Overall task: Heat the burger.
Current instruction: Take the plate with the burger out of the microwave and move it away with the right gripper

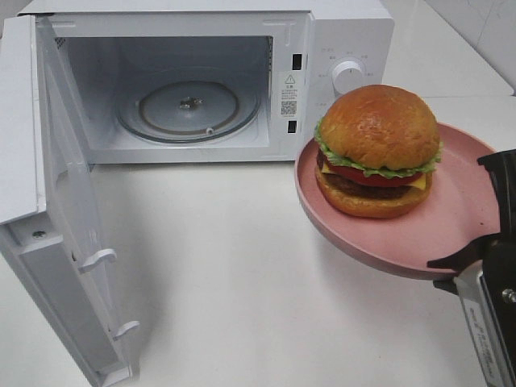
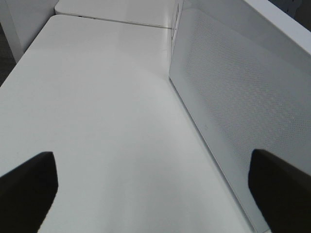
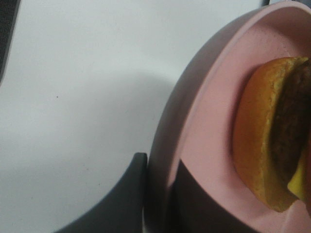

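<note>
The burger (image 1: 377, 149), with a glossy brown bun, lettuce, tomato, cheese and patty, sits upright on a round pink plate (image 1: 355, 242). The plate hangs above the table, right of the microwave's open mouth. My right gripper (image 1: 472, 242) is shut on the plate's near right rim. In the right wrist view its fingers (image 3: 131, 199) pinch the rim, one on each side, with the burger (image 3: 262, 141) just beyond. My left gripper (image 2: 154, 189) is open and empty over the bare tabletop, beside a white dotted panel (image 2: 243, 97) of the microwave; the exterior high view does not show it.
The white microwave (image 1: 347, 40) stands at the back with its door (image 1: 48, 201) swung wide open to the left. A glass turntable (image 1: 189, 105) lies inside the cavity. The control knob (image 1: 348, 75) is just behind the burger. The white table (image 1: 234, 266) spreads in front.
</note>
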`<state>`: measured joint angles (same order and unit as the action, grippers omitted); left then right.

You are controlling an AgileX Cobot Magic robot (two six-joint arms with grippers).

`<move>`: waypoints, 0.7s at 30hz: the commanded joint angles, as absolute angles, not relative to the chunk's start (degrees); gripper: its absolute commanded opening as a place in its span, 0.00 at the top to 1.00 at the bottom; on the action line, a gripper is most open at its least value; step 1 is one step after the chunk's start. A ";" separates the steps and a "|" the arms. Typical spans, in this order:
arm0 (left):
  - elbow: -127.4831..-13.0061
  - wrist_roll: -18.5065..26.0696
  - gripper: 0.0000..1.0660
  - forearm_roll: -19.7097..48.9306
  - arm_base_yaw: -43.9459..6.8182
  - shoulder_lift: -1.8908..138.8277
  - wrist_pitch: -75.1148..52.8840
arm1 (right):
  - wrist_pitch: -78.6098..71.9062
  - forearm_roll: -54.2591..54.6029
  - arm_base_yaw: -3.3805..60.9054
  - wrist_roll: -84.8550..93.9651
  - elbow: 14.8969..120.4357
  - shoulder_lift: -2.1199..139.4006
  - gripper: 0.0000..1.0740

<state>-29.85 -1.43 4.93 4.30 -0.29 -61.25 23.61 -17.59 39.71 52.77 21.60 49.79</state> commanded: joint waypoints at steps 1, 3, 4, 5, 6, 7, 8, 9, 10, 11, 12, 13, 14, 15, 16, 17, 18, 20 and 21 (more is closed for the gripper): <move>-29.68 -1.66 0.06 5.39 4.47 -0.52 -61.25 | 23.72 -23.03 39.53 46.47 21.94 48.30 1.00; -29.68 -1.66 0.06 5.39 4.47 -0.52 -61.25 | 24.98 -25.84 39.53 42.34 21.94 48.41 1.00; -29.68 -1.66 0.06 5.39 4.47 -0.52 -61.25 | 25.67 -29.34 39.53 37.70 21.94 48.41 1.00; -29.68 -1.66 0.06 5.39 4.47 -0.52 -61.25 | 25.67 -29.34 39.53 37.70 21.94 48.41 1.00; -29.68 -1.66 0.06 5.39 4.47 -0.52 -61.25 | 26.01 -31.00 39.53 35.18 21.94 48.41 1.00; -29.68 -1.66 0.06 5.39 4.47 -0.52 -61.25 | 26.01 -31.00 39.53 35.18 21.94 48.41 1.00; -29.68 -1.66 0.06 5.39 4.47 -0.52 -61.25 | 26.76 -33.58 39.53 30.25 21.94 48.47 1.00; -29.68 -1.66 0.06 5.39 4.47 -0.52 -61.25 | 27.73 -35.47 39.53 26.36 21.94 48.64 1.00; -29.68 -1.66 0.06 5.39 4.47 -0.52 -61.25 | 27.73 -35.47 39.53 26.36 21.94 48.64 1.00; -29.68 -1.66 0.06 5.39 4.47 -0.52 -61.25 | 28.65 -36.73 39.53 23.95 21.94 48.76 1.00; -29.68 -1.66 0.06 5.39 4.47 -0.52 -61.25 | 28.65 -36.73 39.53 23.95 21.94 48.76 1.00; -29.68 -1.66 0.06 5.39 4.47 -0.52 -61.25 | 30.02 -38.22 39.53 21.14 21.94 48.82 1.00; -29.68 -1.66 0.06 5.39 4.47 -0.52 -61.25 | 31.63 -40.28 39.53 17.59 21.94 48.87 1.00; -29.68 -1.66 0.06 5.39 4.47 -0.52 -61.25 | 31.63 -40.28 39.53 17.59 21.94 48.87 1.00; -29.68 -1.66 0.06 5.39 4.47 -0.52 -61.25 | 32.37 -41.14 39.53 15.76 21.94 48.87 1.00; -29.68 -1.66 0.06 5.39 4.47 -0.52 -61.25 | 32.37 -41.14 39.53 15.76 21.94 48.87 1.00; -29.68 -1.66 0.06 5.39 4.47 -0.52 -61.25 | 33.23 -42.74 39.53 12.38 21.94 48.87 1.00; -29.68 -1.66 0.06 5.39 4.47 -0.52 -61.25 | 33.80 -43.60 39.53 10.54 21.94 48.87 1.00; -29.68 -1.66 0.06 5.39 4.47 -0.52 -61.25 | 34.72 -44.58 39.53 7.51 21.94 48.87 1.00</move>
